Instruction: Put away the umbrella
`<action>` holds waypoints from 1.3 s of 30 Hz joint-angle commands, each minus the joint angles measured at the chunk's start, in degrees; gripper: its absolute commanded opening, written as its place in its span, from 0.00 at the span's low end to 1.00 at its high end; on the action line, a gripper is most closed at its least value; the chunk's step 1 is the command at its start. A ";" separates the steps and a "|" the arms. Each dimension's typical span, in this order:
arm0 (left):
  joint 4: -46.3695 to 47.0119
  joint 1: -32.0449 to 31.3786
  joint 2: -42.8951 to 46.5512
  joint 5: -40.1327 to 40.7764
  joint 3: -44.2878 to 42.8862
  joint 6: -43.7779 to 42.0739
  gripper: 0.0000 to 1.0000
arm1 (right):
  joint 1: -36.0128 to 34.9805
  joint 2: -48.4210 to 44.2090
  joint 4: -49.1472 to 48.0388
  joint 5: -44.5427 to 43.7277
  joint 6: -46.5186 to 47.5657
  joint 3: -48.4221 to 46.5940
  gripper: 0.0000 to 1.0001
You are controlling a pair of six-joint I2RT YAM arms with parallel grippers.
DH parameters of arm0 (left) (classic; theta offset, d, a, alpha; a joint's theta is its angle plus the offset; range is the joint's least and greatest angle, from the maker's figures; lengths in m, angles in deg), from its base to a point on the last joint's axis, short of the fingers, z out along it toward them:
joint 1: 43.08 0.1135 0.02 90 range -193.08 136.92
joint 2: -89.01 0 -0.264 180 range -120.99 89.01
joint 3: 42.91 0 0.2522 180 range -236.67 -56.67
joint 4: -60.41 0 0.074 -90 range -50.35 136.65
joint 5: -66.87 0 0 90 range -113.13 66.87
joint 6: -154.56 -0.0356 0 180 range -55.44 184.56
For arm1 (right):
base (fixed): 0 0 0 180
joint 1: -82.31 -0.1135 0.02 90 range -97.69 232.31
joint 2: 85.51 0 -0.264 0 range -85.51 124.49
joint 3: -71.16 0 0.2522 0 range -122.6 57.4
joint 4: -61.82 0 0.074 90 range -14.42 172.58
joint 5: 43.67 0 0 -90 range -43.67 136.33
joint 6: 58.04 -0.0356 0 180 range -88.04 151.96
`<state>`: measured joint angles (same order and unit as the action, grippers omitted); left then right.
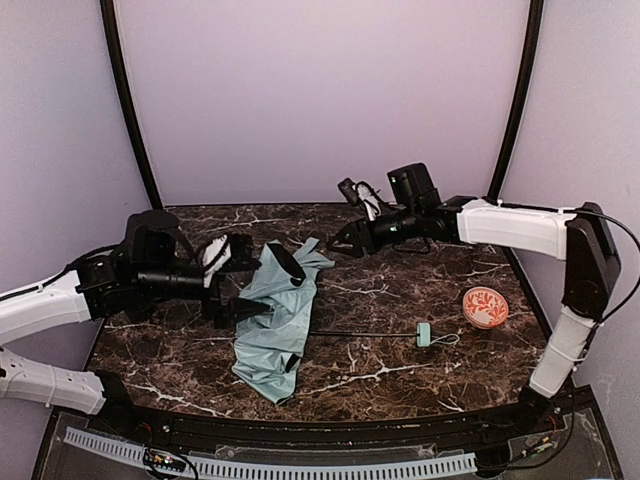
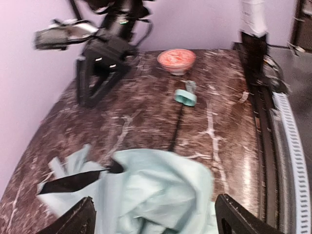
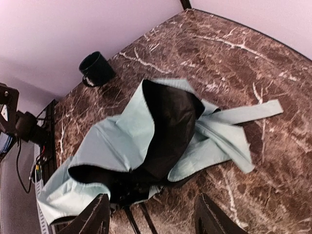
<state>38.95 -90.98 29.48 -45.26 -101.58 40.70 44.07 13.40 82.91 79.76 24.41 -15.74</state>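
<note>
Fabric lies nearest: the umbrella [image 1: 268,335] rests collapsed on the tabletop [image 1: 430,285], its mint canopy crumpled. Its thin shaft [image 1: 360,333] runs right to the handle [image 1: 424,335]. The cloth looks light, limp and slippery, so I judge the stiff shaft or handle the surer hold. Over the canopy's left side hovers the left end effector [image 2: 155,207], fingers spread apart. Beyond the canopy's far edge, the right end effector [image 3: 152,200] is likewise spread. The 2 hold nothing.
</note>
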 commanded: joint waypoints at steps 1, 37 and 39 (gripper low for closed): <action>4.34 11.79 -2.20 9.97 -1.33 14.12 0.81 | 0.13 7.90 5.85 -9.44 -3.62 -14.37 0.56; -3.98 3.69 -38.66 7.22 -33.53 1.34 0.00 | 0.05 33.11 -15.01 1.30 -15.81 -23.86 0.00; -4.10 3.60 -39.92 9.33 -34.00 0.95 0.00 | -0.16 32.76 -16.53 0.88 -16.87 -23.57 0.00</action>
<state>33.57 -88.32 -10.87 -40.59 -133.75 45.42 44.82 48.53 74.85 78.62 10.82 -39.35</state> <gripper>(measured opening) 0.008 0.005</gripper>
